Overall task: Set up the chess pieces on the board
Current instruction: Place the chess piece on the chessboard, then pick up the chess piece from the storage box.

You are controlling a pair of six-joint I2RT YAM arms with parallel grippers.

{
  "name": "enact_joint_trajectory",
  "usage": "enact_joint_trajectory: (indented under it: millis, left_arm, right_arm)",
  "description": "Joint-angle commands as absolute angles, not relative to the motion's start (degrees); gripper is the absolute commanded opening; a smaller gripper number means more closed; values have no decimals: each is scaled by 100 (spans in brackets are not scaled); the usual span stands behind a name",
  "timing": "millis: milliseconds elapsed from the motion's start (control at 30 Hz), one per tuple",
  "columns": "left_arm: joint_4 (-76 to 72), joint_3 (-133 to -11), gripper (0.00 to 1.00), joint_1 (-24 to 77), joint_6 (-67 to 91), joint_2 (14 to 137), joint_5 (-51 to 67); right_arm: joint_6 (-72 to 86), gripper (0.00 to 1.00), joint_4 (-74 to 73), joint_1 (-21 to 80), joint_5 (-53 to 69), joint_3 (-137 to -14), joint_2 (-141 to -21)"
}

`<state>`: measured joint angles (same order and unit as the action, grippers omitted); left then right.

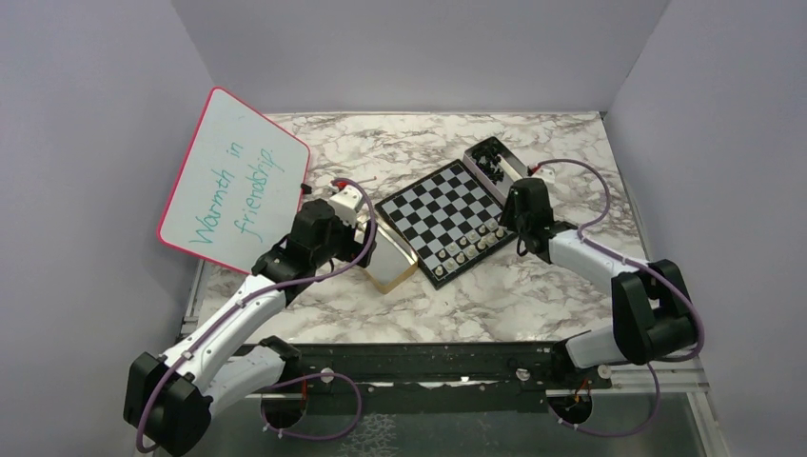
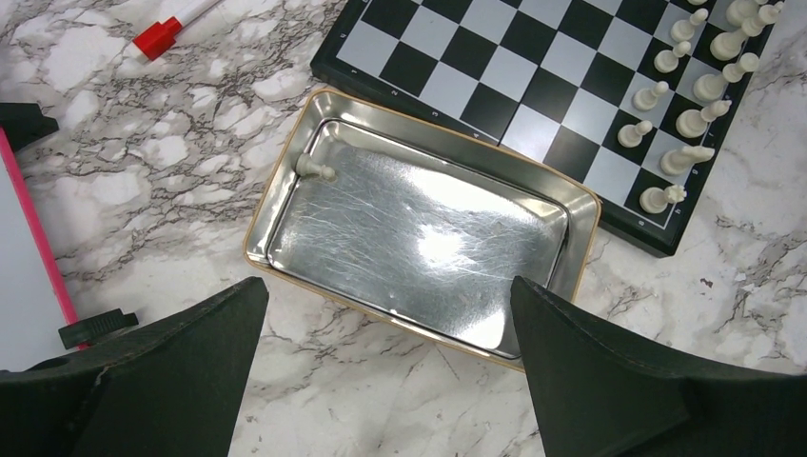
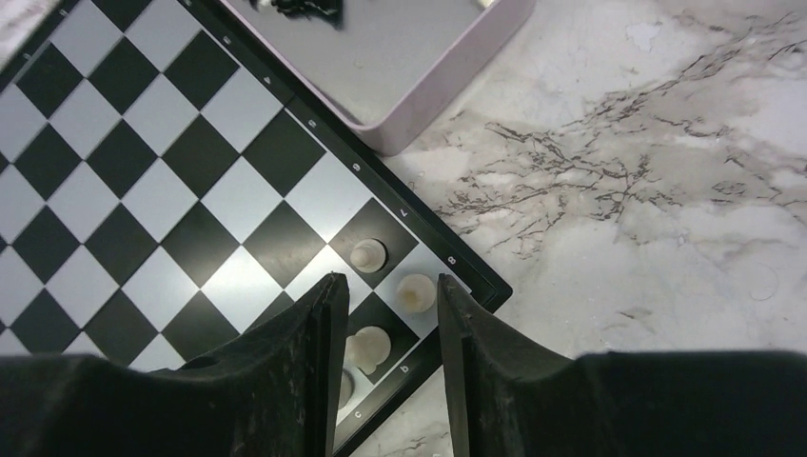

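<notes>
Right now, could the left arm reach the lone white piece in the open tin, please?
Probably yes: the left gripper hangs open above the tin, and nothing covers the white piece inside.

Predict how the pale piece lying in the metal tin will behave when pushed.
On its side, the pale piece would probably roll. The tin looks polished, so it may skid. Small and slim, likely light.

Bright, even overhead light, soft faint shadows.
A white glare spot sits on the tin (image 2: 381,219) floor; board (image 3: 143,171) and tabletop (image 3: 619,190) are sharp, the right gripper (image 3: 387,284) fingers (image 3: 305,381) dark and soft-edged.
</notes>
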<state>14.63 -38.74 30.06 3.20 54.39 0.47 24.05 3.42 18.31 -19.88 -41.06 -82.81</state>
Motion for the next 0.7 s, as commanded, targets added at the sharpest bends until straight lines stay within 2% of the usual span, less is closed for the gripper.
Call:
enact_joint_trajectory:
  millis: [0,267,433,567,667]
  left_arm:
    - [1417,-3965,98,2997,366,5590,-97]
    - [1835,-4335,91,2997,755,6037,-503]
    - [2300,-4776,83,2988,875,6638,-969]
    - [2395,-5051,71,2988,1178,7143,-1320]
    - [2315,-5249,58,2988,1781,7436,-1583]
  right_arm:
    - [2399,44,-248,1804,-2072,-4371,-7802]
    - [2115,45,-683,1809,-1287,-4503,-6899]
    - [1961,52,-891,1805,-574,-4394,-6083]
    - [1942,53,-721,1809,-147,-4128,-5361]
    - [1992,52,-778,1814,98,-4097,-5023]
